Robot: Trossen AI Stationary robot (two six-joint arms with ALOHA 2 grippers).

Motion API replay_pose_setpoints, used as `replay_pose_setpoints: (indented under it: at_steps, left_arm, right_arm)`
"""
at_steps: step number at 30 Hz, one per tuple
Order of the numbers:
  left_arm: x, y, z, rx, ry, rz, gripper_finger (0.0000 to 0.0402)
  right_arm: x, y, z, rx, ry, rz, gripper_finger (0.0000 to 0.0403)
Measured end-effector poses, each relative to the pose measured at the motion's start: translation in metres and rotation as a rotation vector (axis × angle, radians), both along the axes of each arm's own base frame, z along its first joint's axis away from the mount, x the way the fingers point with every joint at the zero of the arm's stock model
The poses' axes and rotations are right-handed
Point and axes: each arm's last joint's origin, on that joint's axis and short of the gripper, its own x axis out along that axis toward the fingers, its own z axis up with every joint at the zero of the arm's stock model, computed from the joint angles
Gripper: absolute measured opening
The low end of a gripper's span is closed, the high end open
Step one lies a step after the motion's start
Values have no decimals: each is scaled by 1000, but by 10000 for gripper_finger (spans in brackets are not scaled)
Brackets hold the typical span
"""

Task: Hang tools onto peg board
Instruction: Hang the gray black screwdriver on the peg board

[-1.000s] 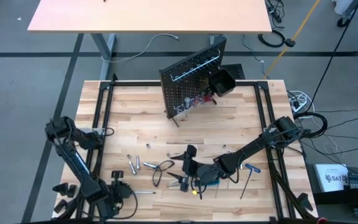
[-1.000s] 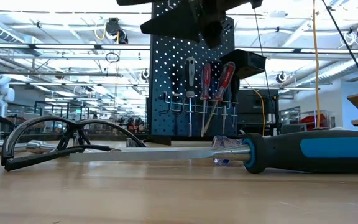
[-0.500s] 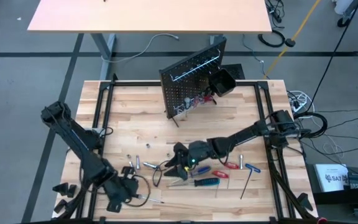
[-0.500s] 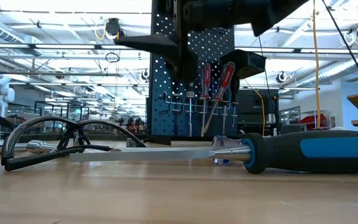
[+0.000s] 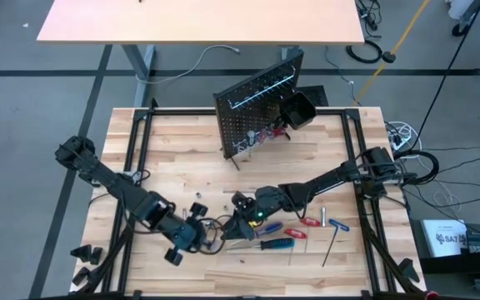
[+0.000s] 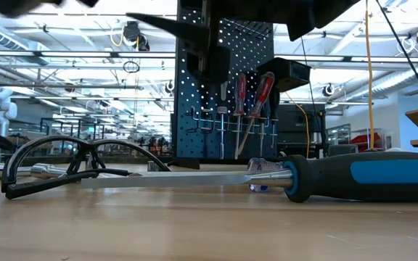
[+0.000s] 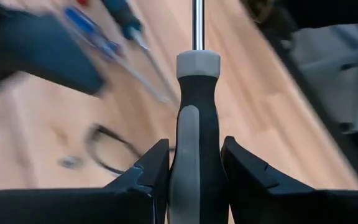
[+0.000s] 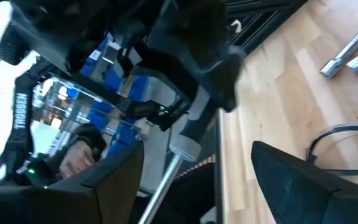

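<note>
Pale butcher-block planks form the table (image 5: 182, 150), and at its far side the peg board (image 5: 252, 117) stands upright, well beyond both sets of fingers, with red-handled screwdrivers (image 6: 252, 98) hanging on its hooks. The right gripper (image 5: 238, 218) hovers with its fingers spread wide and empty; the blue-handled screwdriver (image 5: 275, 244) lies just beside them. The left gripper (image 7: 194, 171) has its fingers closed on a black-and-grey screwdriver (image 7: 194, 124), shaft pointing forward. A pair of black-framed glasses lies just past those fingers.
</note>
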Motion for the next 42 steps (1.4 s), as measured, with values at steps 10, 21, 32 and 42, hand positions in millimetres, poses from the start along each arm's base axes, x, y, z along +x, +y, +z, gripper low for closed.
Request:
replay_pose_setpoints:
  at_steps: [10, 21, 32, 42]
  left_arm:
    - [22, 16, -1, 220, -76, -117, 117]
    - [49, 15, 3, 400, -115, -169, 117]
    - [50, 14, 4, 440, -94, -208, 117]
    - [52, 12, 6, 433, -120, -205, 125]
  right_arm:
    - [-1, 1, -3, 91, 89, 2, 288]
    - [-1, 0, -5, 76, 106, -23, 270]
    - [-2, 0, -8, 22, 103, -10, 180]
    - [-2, 1, -9, -53, 74, -12, 75]
